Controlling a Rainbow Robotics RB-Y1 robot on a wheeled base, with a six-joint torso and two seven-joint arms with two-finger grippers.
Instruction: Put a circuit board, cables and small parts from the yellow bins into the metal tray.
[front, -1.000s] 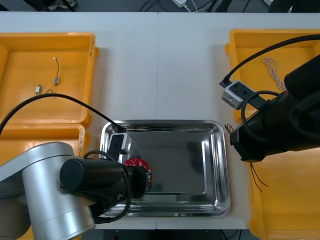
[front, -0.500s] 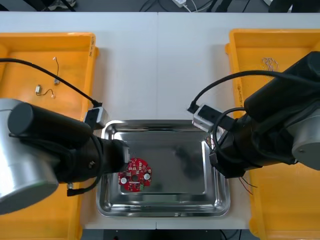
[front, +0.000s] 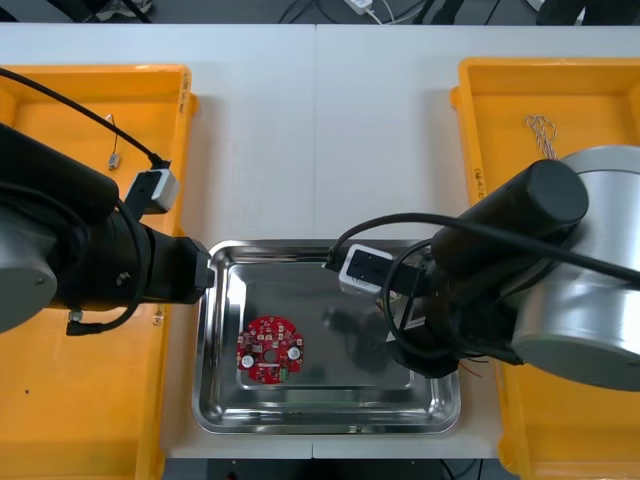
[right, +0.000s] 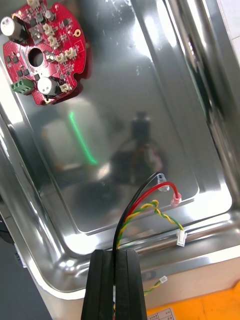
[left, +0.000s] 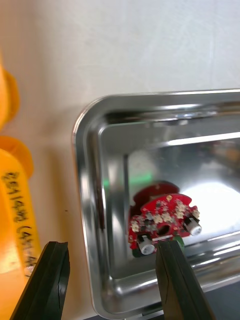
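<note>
A round red circuit board (front: 268, 350) lies flat in the left half of the metal tray (front: 320, 247). My right arm hangs over the tray's right half. In the right wrist view the right gripper (right: 115, 270) is shut on a red and yellow cable (right: 150, 205), whose ends with small white plugs dangle just above the tray floor (right: 130, 90); the board (right: 45, 50) lies farther off. My left gripper (left: 115, 285) is open and holds nothing, above the tray's left rim (left: 82, 150), with the board (left: 162, 225) just beyond its fingers.
Yellow bins stand at both sides (front: 60, 140) (front: 560, 90). The far left bin holds a small metal part (front: 114, 157) with a thin lead. A twisted pale cable (front: 543, 130) lies in the far right bin. The bin wall (left: 15, 200) is close to my left fingers.
My left arm has drawn back leftward off the tray, leaving the circuit board lying in it. My right arm has come left from the right bins over the tray, carrying the cable.
</note>
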